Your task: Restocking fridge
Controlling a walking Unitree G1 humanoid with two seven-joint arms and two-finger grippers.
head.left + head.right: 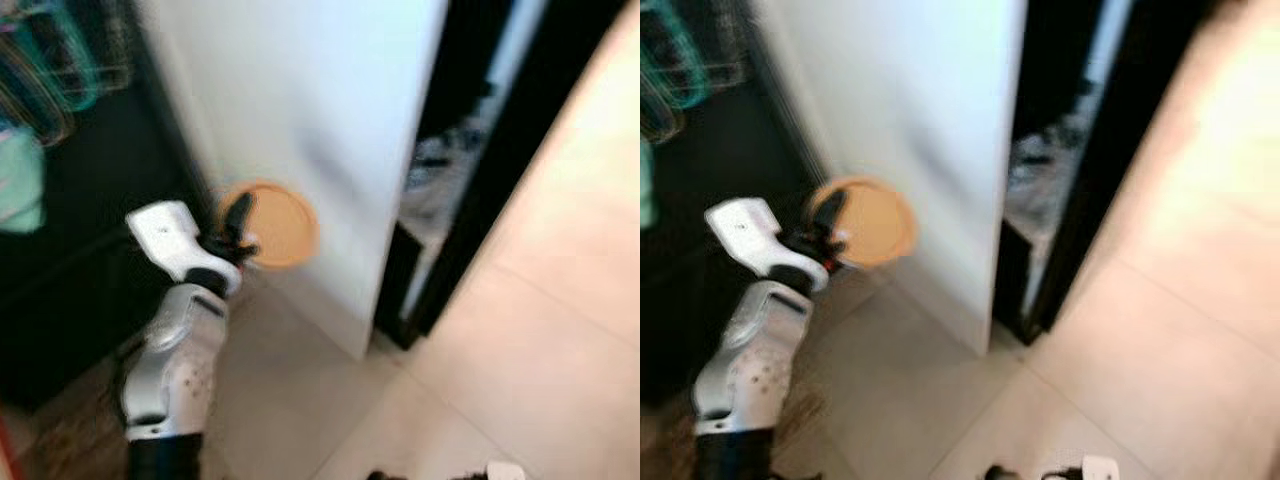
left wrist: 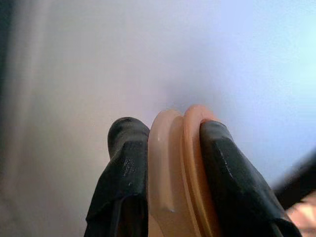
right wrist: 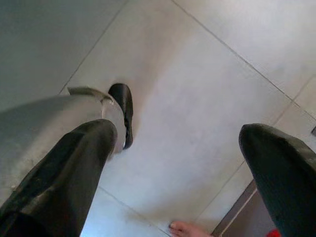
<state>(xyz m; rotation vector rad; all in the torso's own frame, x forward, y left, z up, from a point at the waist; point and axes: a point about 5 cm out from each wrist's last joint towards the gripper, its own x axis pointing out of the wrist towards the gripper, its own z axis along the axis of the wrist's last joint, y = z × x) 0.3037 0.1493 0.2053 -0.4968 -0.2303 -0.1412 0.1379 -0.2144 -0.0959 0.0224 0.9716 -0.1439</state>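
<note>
Left eye view blurred, detail soft throughout. Left gripper (image 1: pixel 236 228) raised in front of the white fridge door (image 1: pixel 320 130), fingers (image 2: pixel 123 168) clamped on the rim of an orange round lid (image 1: pixel 280 225). Lid held upright on edge, face toward camera, against or just in front of the door's lower part; contact with the door not resolvable. Left arm (image 1: pixel 175 360) bent, forearm rising from bottom left, white wrist block angled toward the door.

Left wrist view: lid (image 2: pixel 180 173) seen edge-on, two stacked rims pinched between both black fingers, white door surface behind. Lower part of lid cut off by frame edge.

Fridge door open, dark gap (image 1: pixel 450 170) to its right; contents inside smeared, cannot identify. Dark shelving (image 1: pixel 60 200) at left with teal wire baskets (image 1: pixel 55 60), partly cropped and blurred.

Right wrist view: right gripper (image 3: pixel 177 163) pointing down at pale floor tiles (image 3: pixel 197 98), fingers (image 3: pixel 74 168) wide apart, holding nothing. Robot's grey leg and black foot (image 3: pixel 123 111) beside one finger. Bare toes of a person (image 3: pixel 190 229) at the frame edge, rest cut off.
</note>
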